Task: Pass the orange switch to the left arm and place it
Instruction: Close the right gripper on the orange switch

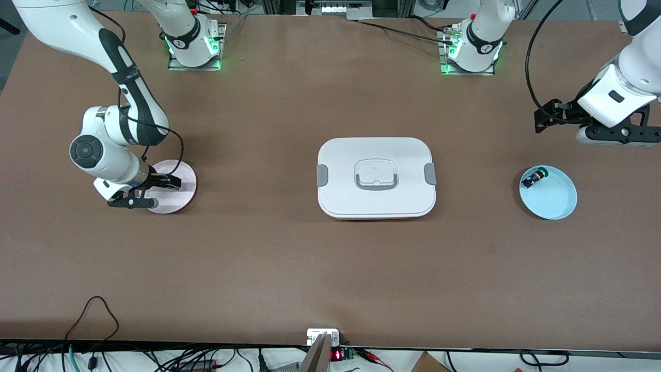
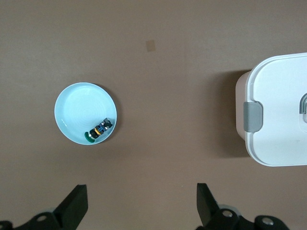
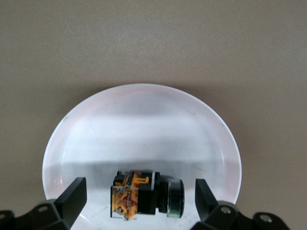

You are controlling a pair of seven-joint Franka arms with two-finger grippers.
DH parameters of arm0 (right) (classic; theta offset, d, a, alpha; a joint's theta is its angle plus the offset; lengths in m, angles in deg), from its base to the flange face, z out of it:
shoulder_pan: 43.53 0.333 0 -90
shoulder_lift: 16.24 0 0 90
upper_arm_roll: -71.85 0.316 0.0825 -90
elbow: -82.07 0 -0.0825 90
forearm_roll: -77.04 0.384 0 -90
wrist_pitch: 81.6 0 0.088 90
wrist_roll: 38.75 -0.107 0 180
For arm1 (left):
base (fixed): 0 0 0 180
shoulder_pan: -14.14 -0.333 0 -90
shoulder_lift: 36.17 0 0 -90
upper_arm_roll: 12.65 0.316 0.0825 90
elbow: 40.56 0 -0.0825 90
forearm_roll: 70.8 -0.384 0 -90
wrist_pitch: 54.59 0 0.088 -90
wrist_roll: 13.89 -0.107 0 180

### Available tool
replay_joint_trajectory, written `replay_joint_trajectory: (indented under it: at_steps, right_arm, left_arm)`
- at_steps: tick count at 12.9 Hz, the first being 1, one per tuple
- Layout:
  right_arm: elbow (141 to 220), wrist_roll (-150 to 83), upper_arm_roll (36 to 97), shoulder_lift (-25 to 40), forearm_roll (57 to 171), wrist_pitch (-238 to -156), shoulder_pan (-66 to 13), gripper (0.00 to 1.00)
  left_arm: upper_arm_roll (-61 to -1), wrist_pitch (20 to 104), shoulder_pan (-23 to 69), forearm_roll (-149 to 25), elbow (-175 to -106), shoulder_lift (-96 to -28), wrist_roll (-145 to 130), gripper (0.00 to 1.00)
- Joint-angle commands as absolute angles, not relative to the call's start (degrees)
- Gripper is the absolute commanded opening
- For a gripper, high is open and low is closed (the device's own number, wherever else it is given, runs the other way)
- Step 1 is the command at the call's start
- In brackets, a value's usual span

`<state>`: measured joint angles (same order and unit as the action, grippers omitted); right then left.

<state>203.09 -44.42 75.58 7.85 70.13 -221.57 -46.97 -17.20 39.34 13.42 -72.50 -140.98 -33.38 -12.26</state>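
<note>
- Right wrist view is your best look: the orange switch [image 3: 146, 194] lies on its side in the pale pink plate [image 3: 144, 124], right between the right gripper [image 3: 139, 201] fingers [image 3: 72, 196], which are spread wide and not touching it. Its bottom edge sits close to the frame's cut, so you can't tell how the underside rests.
- From the front you can't really see that switch at all; the right gripper [image 1: 155, 190] sits low over the pink plate [image 1: 183, 194] at the right arm's end of the table and its black body covers the spot.
- The white box [image 1: 376, 177] sits mid-table between the two plates, lid on, grey clips at both ends. In the left wrist view it's cut off, so you only get one end with one clip [image 2: 253, 116].
- At the left arm's end, the light blue plate [image 1: 555, 199] holds a small black switch with a green tip [image 1: 533, 177] near its rim.
- The left gripper [image 1: 560, 120] hangs in the air above the bare table by the blue plate, waiting. Its fingers [image 2: 74, 206] stand wide apart with nothing between them.
</note>
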Motion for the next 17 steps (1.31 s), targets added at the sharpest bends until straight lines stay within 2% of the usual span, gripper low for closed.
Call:
replay_joint_trajectory:
  at_steps: [1,15,17]
  right_arm:
    - [205.55,-45.25,75.98,8.10,69.66,-225.55,-47.66,1.00]
    - [207.05,-44.37,75.90,8.98,69.57,-225.92,-48.28,0.99]
    - [207.05,-44.28,75.90,8.89,69.48,-225.92,-48.28,0.88]
  left_arm:
    - [-17.40,38.40,13.17,-72.64,-139.88,-33.79,-12.31,1.00]
    - [-17.31,38.75,13.17,-72.64,-137.77,-35.99,-12.40,1.00]
    - [-17.31,38.57,13.17,-72.64,-137.77,-35.90,-12.48,1.00]
